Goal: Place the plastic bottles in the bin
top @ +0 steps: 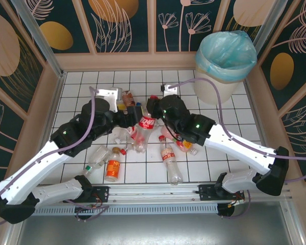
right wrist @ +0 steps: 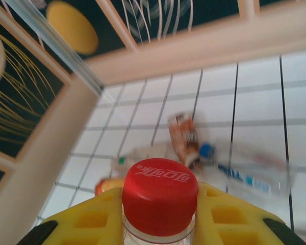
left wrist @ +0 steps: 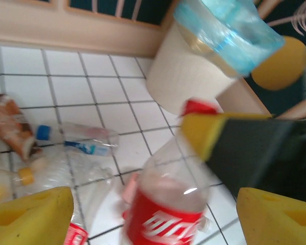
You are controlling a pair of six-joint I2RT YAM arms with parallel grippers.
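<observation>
Nearest the arm bases, bottles lie on the white tiles [top: 81, 87]: an orange-label bottle [top: 112, 167] beside a clear bottle [top: 96, 157], and a red-label bottle [top: 170, 159] to their right; more bottles are heaped just beyond, under the two wrists.

Both arms reach in to the middle of the table, where the grippers meet at one held bottle [top: 145, 123] with a red label. The right gripper [right wrist: 159, 224] is clamped on its neck, yellow fingers [right wrist: 89, 219] pressed to either side just under the red cap [right wrist: 159, 194]. The left gripper [left wrist: 153, 209] is spread wide, its yellow fingers standing clear of the bottle's body on both sides, so it grips nothing. Whether the bottle's base touches the tiles cannot be told.

Past the grippers, a brown-label bottle [top: 128, 97] lies on its side; in the left wrist view a clear blue-cap bottle [left wrist: 76, 139] lies just beside it.

The bin [top: 214, 87] stands upright in the far right corner, well apart from the heap, a light blue bag [top: 227, 48] folded over its rim.
</observation>
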